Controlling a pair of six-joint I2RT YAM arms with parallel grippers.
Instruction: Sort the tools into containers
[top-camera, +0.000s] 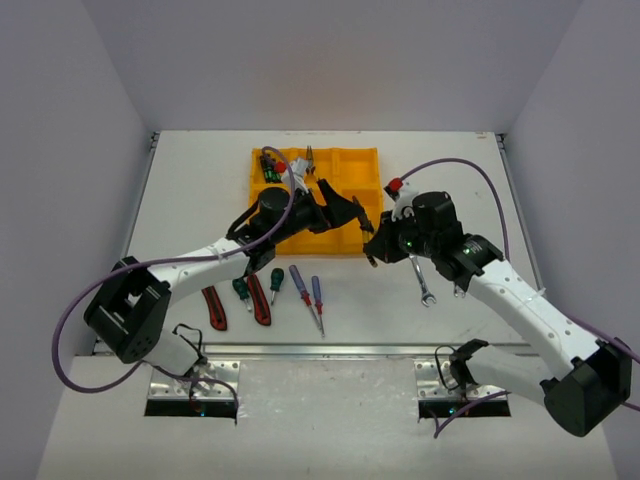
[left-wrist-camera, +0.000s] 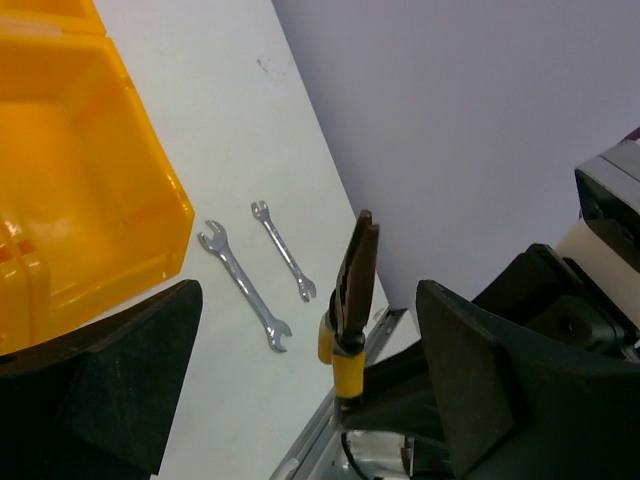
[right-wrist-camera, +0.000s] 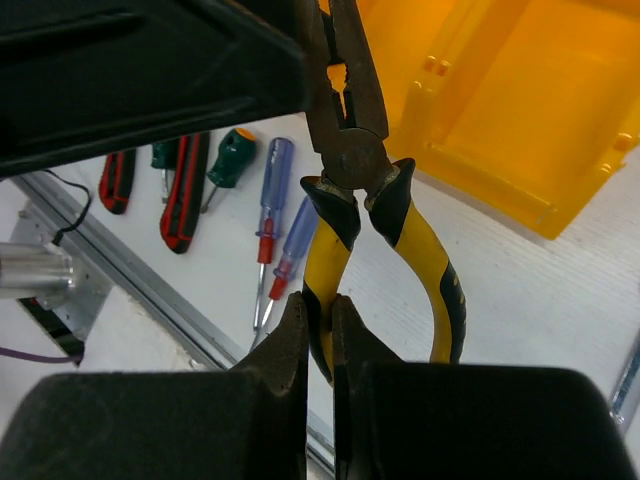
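My right gripper (right-wrist-camera: 320, 310) (top-camera: 372, 248) is shut on one yellow handle of the yellow-and-black pliers (right-wrist-camera: 345, 150) and holds them nose-up above the table, beside the tray's near right corner. My left gripper (left-wrist-camera: 308, 300) (top-camera: 350, 212) is open, with its fingers wide apart on either side of the pliers' dark nose (left-wrist-camera: 355, 270) and not touching it. The yellow tray (top-camera: 370, 155) (left-wrist-camera: 90, 200) (right-wrist-camera: 500, 110) lies just behind. Its near right compartment shows nothing inside in the left wrist view.
Two silver wrenches (left-wrist-camera: 245, 285) (left-wrist-camera: 283, 250) (top-camera: 422, 280) lie right of the tray, one under my right arm. Red-black utility knives (top-camera: 214, 308) (top-camera: 260, 298), green screwdrivers (top-camera: 276, 285) and purple screwdrivers (top-camera: 298, 285) lie near the front rail. Green tools (top-camera: 270, 165) sit in the tray's far left compartment.
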